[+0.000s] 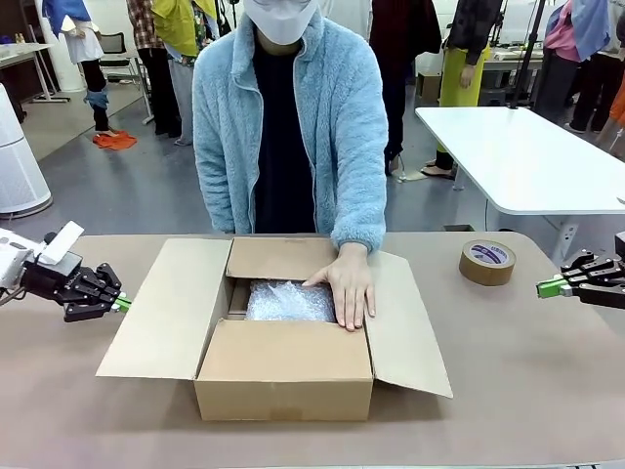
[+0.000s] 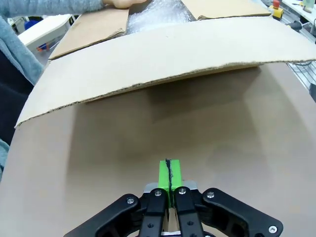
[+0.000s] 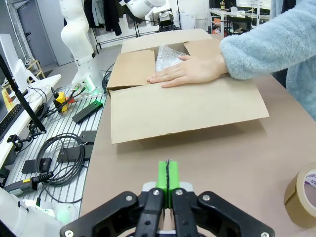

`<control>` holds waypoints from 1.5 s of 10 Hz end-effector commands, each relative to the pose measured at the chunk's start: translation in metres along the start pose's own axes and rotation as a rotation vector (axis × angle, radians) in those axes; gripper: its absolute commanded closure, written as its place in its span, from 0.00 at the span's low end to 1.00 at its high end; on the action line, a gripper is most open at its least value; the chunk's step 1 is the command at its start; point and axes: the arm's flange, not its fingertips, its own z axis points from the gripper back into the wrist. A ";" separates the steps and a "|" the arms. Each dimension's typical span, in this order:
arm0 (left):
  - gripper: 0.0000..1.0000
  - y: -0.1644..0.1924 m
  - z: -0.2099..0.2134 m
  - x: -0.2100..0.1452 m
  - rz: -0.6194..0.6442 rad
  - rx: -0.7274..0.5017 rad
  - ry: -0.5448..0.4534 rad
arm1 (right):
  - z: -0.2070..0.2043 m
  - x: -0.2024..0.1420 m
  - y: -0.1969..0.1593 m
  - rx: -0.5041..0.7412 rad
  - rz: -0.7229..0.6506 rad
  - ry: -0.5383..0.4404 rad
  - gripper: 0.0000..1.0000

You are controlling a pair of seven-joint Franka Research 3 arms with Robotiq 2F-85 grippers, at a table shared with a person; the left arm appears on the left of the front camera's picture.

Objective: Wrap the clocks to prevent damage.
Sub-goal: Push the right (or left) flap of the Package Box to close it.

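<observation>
Closed jaws flank the box (image 1: 283,386); wrapped clocks (image 1: 283,301) inside, well apart.

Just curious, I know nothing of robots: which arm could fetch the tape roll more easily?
Probably the right: the tape roll lies near the right end effector, while the cardboard box stands between it and the left end effector.

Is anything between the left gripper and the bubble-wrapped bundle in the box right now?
Yes. The box's open side flap spreads out toward the left gripper, and the bundle sits down inside the box, behind its wall. The person's hand rests over the rim on the bundle's other side.
</observation>
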 end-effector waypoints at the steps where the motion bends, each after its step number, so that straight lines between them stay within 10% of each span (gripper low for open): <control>1: 1.00 -0.005 0.020 0.005 0.017 -0.060 -0.023 | 0.000 0.000 0.000 0.001 0.000 -0.009 0.99; 15: 1.00 -0.033 -0.067 0.018 0.010 0.110 -0.225 | 0.000 0.000 0.000 0.001 0.000 -0.009 0.99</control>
